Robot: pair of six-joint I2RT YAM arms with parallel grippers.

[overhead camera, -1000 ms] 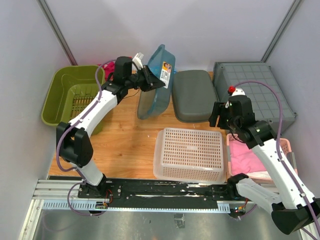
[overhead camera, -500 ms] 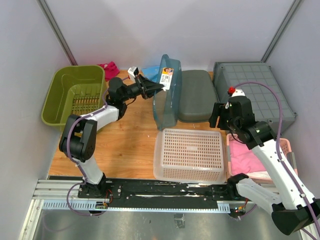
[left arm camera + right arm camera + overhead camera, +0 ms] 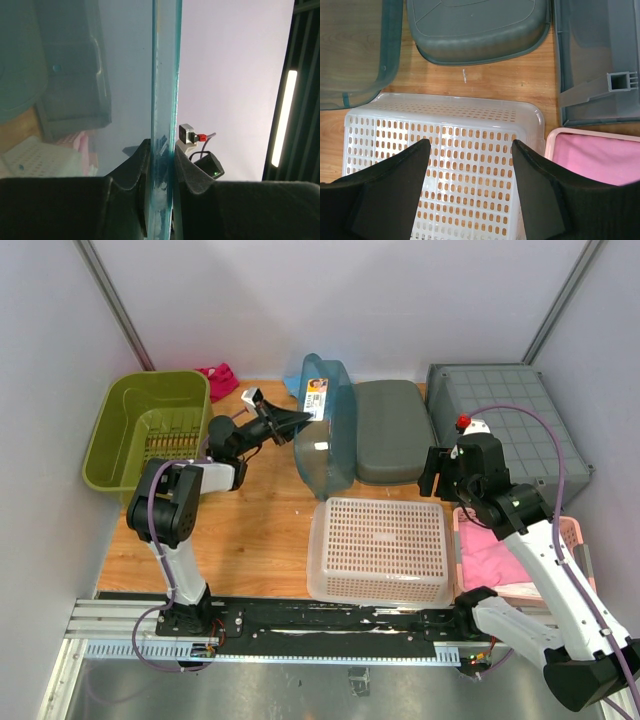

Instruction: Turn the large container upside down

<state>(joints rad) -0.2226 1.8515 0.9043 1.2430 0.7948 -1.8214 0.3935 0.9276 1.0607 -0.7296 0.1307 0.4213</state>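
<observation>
The large container is a see-through blue tub at the back middle of the table, tipped on its side with its open side turned to the left, right beside the grey tub. My left gripper is shut on its rim; in the left wrist view the blue rim runs straight up between my closed fingers, and the left gripper pinches it. My right gripper is open and empty, hovering over the white basket; the blue tub's corner shows at the upper left of the right wrist view.
An upturned grey tub lies beside the blue one. A grey crate is at the back right, a pink basket at the front right, a white perforated basket in the front middle, a green bin at the left.
The blue tub has rolled from a raised tilt to standing on edge, and its base now faces right. My left gripper has turned with it. The right arm has not moved.
</observation>
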